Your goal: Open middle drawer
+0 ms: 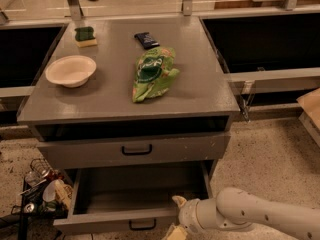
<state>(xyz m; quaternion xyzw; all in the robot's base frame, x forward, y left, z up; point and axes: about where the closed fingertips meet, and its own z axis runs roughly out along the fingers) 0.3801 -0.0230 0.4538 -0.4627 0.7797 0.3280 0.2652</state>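
The middle drawer (115, 220) is the grey drawer pulled out at the bottom of the cabinet. Its plain grey inside (140, 189) shows, and its small black loop handle (141, 226) is at the front centre. My gripper (176, 218) is at the right end of the drawer's front panel, to the right of the handle and apart from it. Its pale fingers (178, 201) are spread, one above the panel's top edge and one below. It holds nothing.
The drawer above (135, 150) is closed. The cabinet top (110, 84) holds a white bowl (70, 70), a green chip bag (152, 73), a dark packet (147, 39) and a sponge (85, 36). A wire basket of clutter (40, 189) sits on the floor at the left.
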